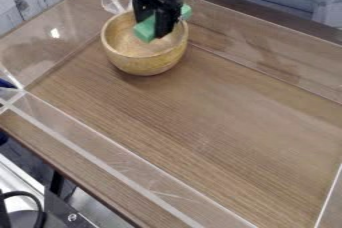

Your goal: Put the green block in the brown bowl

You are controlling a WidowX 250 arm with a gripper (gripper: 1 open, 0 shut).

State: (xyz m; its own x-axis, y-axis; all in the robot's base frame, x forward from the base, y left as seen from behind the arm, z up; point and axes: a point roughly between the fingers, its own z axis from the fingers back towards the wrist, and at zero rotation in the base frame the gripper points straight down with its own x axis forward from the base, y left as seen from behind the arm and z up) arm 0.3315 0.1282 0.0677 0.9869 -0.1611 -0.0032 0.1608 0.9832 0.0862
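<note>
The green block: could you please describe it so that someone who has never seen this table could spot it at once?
Start at the wooden table ringed by clear walls and go to its far left corner, where the round tan brown bowl sits. Directly above the bowl's opening the black gripper points down with its jaws shut on the green block. It is the only bright green thing in view.

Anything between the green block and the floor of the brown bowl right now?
Nothing shows there in the camera view. The gripper holds the green block over the brown bowl, whose pale inside looks bare; whether the block's lower end touches is unclear.
</note>
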